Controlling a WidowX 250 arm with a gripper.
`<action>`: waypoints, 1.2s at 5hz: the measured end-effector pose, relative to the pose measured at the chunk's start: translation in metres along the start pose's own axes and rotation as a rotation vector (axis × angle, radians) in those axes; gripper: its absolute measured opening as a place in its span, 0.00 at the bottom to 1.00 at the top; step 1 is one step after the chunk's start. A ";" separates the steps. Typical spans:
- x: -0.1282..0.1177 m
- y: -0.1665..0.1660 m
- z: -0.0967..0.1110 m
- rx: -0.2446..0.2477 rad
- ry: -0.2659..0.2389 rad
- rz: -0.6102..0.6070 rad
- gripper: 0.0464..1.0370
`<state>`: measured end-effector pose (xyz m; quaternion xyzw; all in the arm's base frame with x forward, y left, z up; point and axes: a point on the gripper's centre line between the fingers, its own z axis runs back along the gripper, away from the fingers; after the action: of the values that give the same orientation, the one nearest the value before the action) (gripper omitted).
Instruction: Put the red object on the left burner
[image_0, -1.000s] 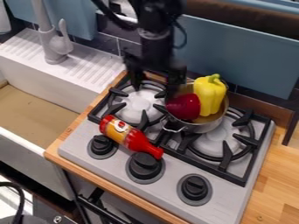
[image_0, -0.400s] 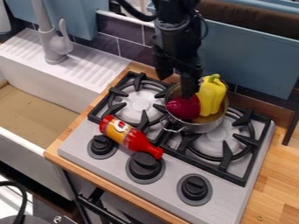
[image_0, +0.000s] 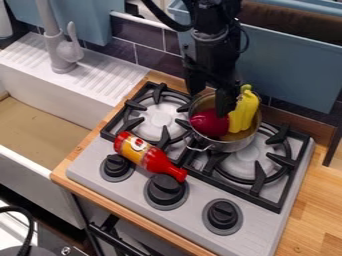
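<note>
A pale stove (image_0: 200, 190) spans the centre, its left burner (image_0: 160, 119) left of centre. Above centre, the black gripper (image_0: 210, 103), fingers parted, nothing visibly gripped, hangs over a metal pot (image_0: 234, 146), presumably for a grasp from above. A red bottle (image_0: 148, 156) lies lower left of it. The pot holds a yellow pepper (image_0: 245, 112) and, beside it, the smaller red object (image_0: 209, 124) (likely the one wanted).

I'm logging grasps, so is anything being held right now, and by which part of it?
Nothing is held: the black two-finger tool is open at the silver metal pot, where the rounded red object rests.
</note>
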<state>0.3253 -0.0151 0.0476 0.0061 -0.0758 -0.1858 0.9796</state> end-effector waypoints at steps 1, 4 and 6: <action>-0.002 0.000 -0.010 0.016 0.020 0.007 0.96; -0.003 0.004 -0.025 0.038 0.020 -0.006 0.96; -0.003 0.002 -0.034 0.075 0.014 0.042 0.91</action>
<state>0.3284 -0.0130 0.0142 0.0424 -0.0760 -0.1620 0.9829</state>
